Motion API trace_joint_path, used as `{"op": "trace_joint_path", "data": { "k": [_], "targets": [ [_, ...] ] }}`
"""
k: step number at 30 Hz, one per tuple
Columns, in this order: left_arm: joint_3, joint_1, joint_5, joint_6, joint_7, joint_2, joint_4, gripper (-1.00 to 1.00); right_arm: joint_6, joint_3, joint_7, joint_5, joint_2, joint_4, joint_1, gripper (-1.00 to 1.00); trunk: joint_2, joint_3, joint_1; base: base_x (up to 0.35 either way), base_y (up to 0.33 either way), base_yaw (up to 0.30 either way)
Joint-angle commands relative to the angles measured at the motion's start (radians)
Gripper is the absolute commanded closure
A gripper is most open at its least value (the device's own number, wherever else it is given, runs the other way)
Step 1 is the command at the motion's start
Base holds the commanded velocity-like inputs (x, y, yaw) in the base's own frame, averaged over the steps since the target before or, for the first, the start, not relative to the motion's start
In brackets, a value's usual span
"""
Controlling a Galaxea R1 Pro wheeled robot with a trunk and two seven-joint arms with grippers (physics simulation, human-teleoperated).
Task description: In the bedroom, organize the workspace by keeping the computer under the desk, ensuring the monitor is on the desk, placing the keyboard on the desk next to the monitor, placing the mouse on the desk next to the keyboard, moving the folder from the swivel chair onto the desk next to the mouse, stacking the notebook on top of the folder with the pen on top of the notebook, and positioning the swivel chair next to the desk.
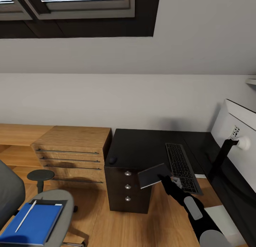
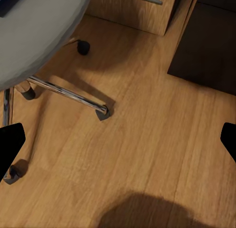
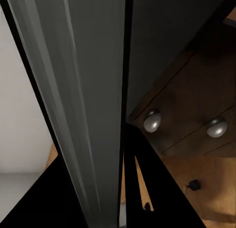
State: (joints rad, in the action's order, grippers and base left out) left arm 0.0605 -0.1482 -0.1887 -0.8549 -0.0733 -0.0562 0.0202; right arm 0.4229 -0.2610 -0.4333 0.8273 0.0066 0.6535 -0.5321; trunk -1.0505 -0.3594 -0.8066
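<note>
the right arm [image 1: 193,208] rises from the lower right corner of the head view and reaches forward and up, its black wrist bent toward the worktop [image 1: 142,147]. the right jaws [image 1: 164,176] are clamped on the near edge of the notebook [image 1: 153,175], a thin dark grey rectangle held tilted in the air above the wooden floor [image 1: 160,218], just in front of the black drawer unit [image 1: 128,190]. in the right wrist view the notebook [image 3: 83,110] runs as a grey slab straight out from the jaws, with two round drawer knobs [image 3: 152,121] beyond it. just beyond and to the right of the right jaws lies the keyboard [image 1: 182,167], its near end jutting over the worktop's edge. farther right stands the monitor [image 1: 236,133], white back showing. the mouse [image 1: 113,160] sits to the left of the jaws near the worktop's left front corner. well to the left and lower, the swivel chair [image 1: 62,200] carries the blue folder [image 1: 33,224] with the pen [image 1: 25,215] lying on it. the left jaws [image 2: 118,139] are spread wide, black fingertips [image 2: 11,142] at opposite edges of the left wrist view, pointing down at bare floor beside the chair's chrome base [image 2: 66,92]
</note>
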Motion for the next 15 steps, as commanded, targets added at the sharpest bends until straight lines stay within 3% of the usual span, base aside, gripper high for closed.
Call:
{"op": "trace_joint_path", "data": {
  "k": [1, 8, 15],
  "targets": [
    [0.005, -0.001, 0.008, -0.003, -0.005, 0.0, 0.0, -1.0, 0.003, -0.004, 0.005, 0.014, 0.004, 0.0, -0.001, 1.0, -0.001, -0.001, 0.0, 0.0, 0.0, 0.0],
    [0.005, -0.001, 0.008, -0.003, -0.005, -0.001, 0.0, -1.0, -0.023, -0.004, 0.074, 0.083, 0.019, 0.0, -0.004, 1.0, -0.001, -0.001, 0.0, 0.0, 0.0, 0.0],
    [0.005, -0.001, 0.008, -0.003, -0.005, -0.001, 0.0, -1.0, -0.109, -0.004, 0.118, 0.106, 0.043, 0.0, -0.005, 1.0, -0.001, -0.001, 0.0, 0.0, 0.0, 0.0]
  ]
}}
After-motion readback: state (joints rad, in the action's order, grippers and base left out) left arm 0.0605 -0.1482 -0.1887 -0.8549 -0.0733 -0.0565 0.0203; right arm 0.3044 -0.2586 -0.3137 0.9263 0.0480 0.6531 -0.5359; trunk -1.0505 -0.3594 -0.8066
